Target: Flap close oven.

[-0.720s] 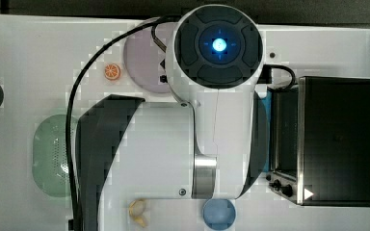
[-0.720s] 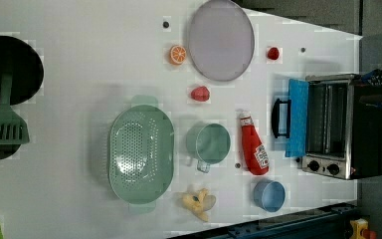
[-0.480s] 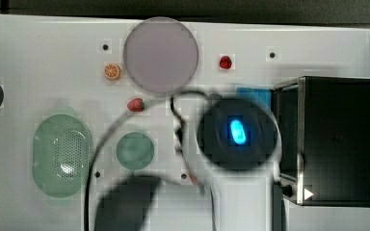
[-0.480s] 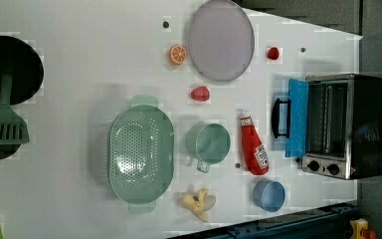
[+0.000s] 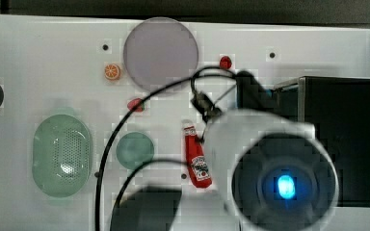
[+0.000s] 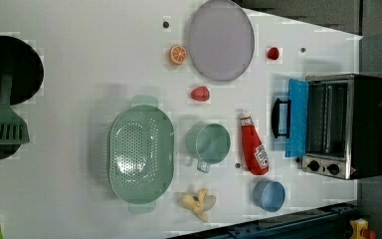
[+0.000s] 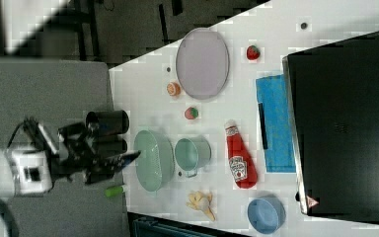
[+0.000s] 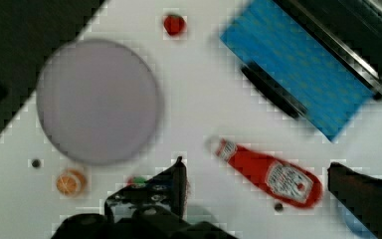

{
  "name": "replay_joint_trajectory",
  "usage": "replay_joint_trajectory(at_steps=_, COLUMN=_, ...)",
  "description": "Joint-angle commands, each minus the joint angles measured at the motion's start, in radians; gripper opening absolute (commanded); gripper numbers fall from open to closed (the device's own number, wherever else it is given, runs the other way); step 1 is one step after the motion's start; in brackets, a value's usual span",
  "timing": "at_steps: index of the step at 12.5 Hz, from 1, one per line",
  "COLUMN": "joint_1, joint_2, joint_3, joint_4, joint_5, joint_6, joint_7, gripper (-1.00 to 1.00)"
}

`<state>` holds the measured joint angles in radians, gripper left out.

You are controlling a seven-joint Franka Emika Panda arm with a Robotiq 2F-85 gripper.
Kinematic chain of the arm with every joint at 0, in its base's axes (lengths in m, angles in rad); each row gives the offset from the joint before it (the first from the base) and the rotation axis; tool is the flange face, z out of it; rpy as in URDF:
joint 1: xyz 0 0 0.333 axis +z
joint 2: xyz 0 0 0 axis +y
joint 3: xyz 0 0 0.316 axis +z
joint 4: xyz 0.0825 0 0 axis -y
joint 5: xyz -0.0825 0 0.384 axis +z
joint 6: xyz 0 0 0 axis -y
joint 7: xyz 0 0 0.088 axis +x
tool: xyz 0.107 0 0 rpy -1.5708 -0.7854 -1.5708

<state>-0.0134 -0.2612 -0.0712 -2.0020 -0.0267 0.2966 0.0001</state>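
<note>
The oven (image 6: 345,127) stands at the left view's right edge of the white table (image 6: 79,74), its blue flap door (image 6: 297,118) dropped flat open onto the table, the dark bar handle (image 6: 277,118) pointing toward the ketchup bottle (image 6: 253,149). In the wrist view the pincer (image 8: 258,184) hangs above the table with its two dark fingers (image 8: 171,186) spread wide — nothing between them but the ketchup bottle lying far below. The blue door (image 8: 298,74) and its handle lie well apart from the pincer, off toward the black oven body. The bottle carries a white label with dark print — too blurred to read. The oven's front shows two black knobs (image 6: 323,167) and a small red warning triangle (image 7: 310,201), its writing illegible.
</note>
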Motion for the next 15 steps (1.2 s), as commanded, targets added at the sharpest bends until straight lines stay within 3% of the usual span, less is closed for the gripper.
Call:
replay_joint_trajectory(at_steps=1, joint_1=0.005, joint_2=0.194, joint_3=0.028, joint_4=-0.037, joint_5=-0.011, joint_6=0.069, joint_7=-0.055, gripper=1.0)
replay_joint_trajectory(at_steps=4, joint_1=0.007, joint_2=0.346, joint_3=0.052, joint_4=0.003, joint_5=-0.097, joint_6=0.149, joint_7=-0.124, gripper=1.0)
replay_joint_trajectory(at_steps=15, joint_1=0.05, joint_2=0.902, joint_3=0.076, joint_4=0.271, joint_5=-0.625, joint_6=0.149, joint_7=-0.105, gripper=1.0)
